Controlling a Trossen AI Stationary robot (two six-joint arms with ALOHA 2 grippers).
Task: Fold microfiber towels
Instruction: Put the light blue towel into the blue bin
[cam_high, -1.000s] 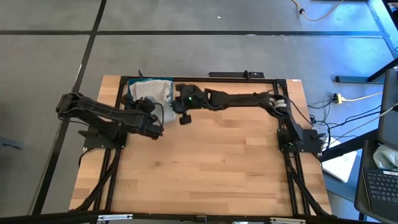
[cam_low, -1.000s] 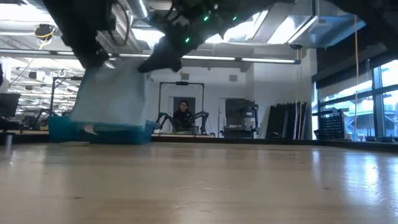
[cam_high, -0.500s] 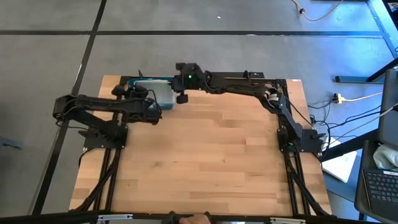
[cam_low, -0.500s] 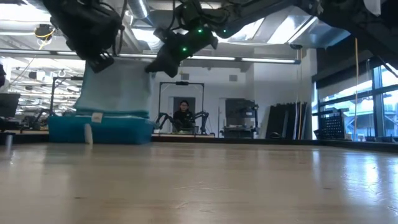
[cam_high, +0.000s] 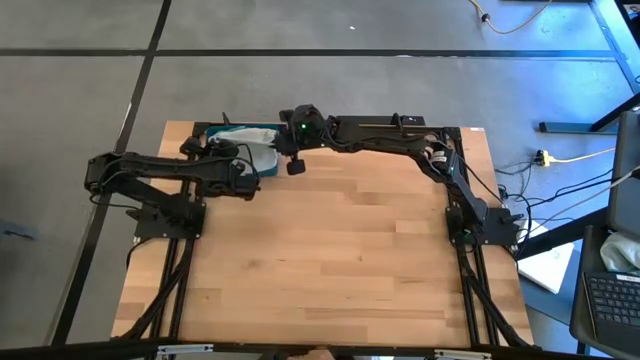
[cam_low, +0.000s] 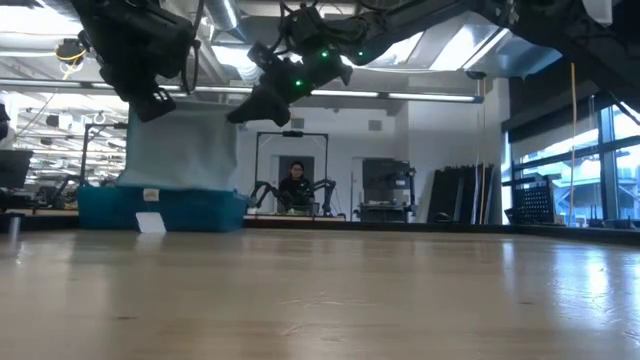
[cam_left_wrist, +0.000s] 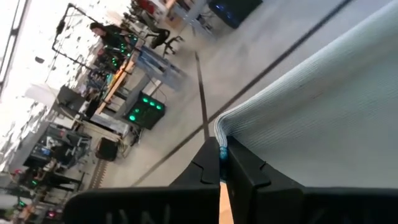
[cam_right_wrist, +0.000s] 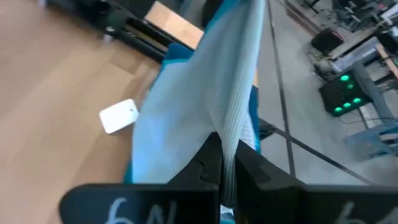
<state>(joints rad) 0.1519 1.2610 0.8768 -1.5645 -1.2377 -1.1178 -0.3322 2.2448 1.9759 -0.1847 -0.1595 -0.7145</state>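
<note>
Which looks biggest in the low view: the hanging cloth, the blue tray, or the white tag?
1. Pale blue towel and dark blue tray: alike, so I won't rank them.
2. White tag, clearly smallest.

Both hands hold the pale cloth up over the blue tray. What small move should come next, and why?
Probably lower it onto the blue tray. The left hand and right hand each pinch a top corner of the pale blue towel, which hangs over the tray, so it can be laid there.
</note>
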